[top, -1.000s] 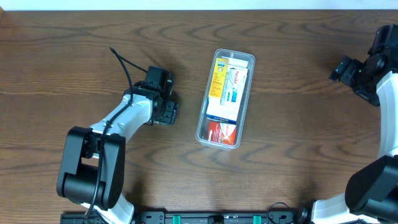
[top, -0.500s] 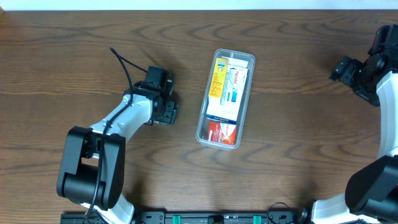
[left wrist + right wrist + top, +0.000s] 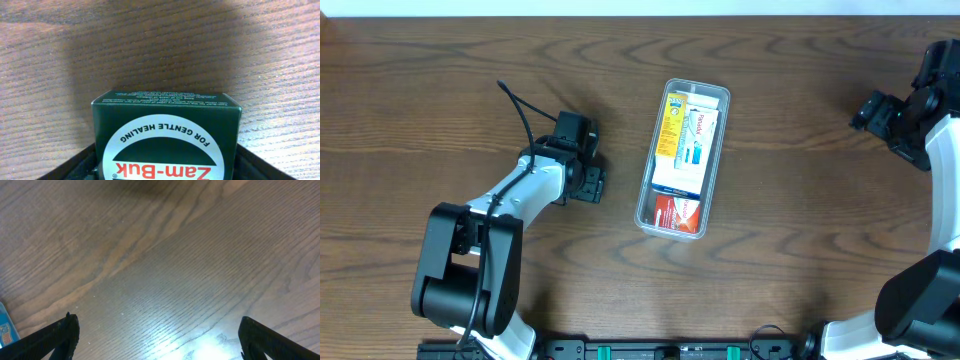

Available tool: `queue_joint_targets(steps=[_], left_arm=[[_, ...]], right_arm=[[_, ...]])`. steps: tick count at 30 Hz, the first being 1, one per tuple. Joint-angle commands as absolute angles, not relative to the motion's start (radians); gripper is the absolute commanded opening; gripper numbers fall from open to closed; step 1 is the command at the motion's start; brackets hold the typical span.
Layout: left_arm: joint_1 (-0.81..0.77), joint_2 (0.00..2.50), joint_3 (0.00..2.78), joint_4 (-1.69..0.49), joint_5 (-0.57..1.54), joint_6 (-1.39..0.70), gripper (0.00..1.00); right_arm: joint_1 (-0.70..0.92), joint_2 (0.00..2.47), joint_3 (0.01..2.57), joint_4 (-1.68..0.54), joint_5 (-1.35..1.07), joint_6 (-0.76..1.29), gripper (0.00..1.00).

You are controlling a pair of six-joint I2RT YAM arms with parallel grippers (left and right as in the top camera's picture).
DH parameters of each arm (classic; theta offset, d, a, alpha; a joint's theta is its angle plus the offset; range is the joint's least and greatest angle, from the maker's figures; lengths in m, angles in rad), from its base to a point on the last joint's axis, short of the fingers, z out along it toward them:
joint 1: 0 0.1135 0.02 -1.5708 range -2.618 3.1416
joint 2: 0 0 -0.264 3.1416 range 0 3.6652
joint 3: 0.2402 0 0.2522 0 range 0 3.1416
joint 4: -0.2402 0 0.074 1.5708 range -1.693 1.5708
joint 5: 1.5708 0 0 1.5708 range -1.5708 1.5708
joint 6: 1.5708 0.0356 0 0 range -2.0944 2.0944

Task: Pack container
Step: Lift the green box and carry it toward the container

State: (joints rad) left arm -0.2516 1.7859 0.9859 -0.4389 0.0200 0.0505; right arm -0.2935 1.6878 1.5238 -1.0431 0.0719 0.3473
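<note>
Even light from above left the table (image 3: 780, 290) sharp overhead, with short soft shadows. In the left wrist view a broad dark shadow lay on the wood behind the crisply printed green box (image 3: 165, 135). The right wrist view showed pale glare low on the wood.

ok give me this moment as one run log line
left gripper: closing on Zam-Buk box, left of container | right gripper: open, over table, far right | container: holds several boxes
</note>
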Motion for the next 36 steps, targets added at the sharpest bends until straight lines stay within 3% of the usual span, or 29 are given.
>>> queue_joint_targets(steps=[1,5,17,28,36], left_arm=[[-0.253,1.796,0.970,-0.437,0.016,0.047,0.65],[-0.253,1.796,0.970,-0.436,0.016,0.047,0.52],[-0.253,1.763,1.005,-0.450,0.016,0.013,0.52],[-0.255,1.529,1.035,-0.506,0.020,-0.072,0.52],[-0.334,1.392,1.035,-0.522,0.191,-0.089,0.52]], right_arm=[[-0.298,1.687,1.527,-1.044,0.079,0.354,0.99],[-0.298,1.687,1.528,-1.044,0.079,0.354,0.99],[-0.298,1.687,1.528,-1.044,0.079,0.354,0.99],[-0.298,1.687,1.527,-1.044,0.079,0.354,0.99],[-0.298,1.687,1.527,-1.044,0.079,0.354,0.99]])
